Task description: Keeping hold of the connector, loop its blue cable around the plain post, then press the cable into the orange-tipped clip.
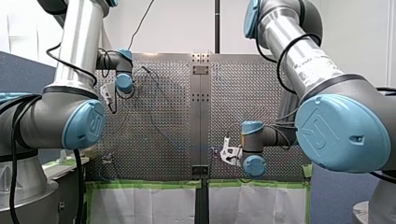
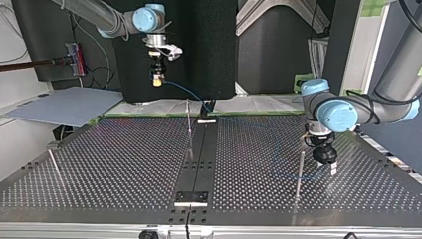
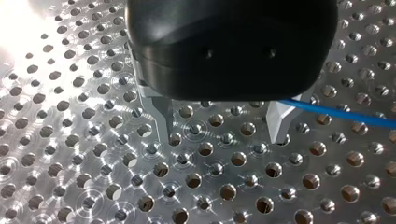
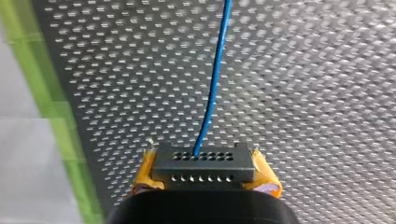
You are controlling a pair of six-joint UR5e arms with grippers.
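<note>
Two claws hang over the perforated worktop (image 3: 70, 140). The right claw (image 4: 204, 179), with yellow pads (image 4: 265, 179), clenches the dark connector (image 4: 203, 163) well above the worktop; its blue cable (image 4: 212, 93) runs away across the holes. The left claw (image 3: 222, 128) hangs low, fingers (image 3: 163, 119) spread apart, the cable just beside one finger.
</note>
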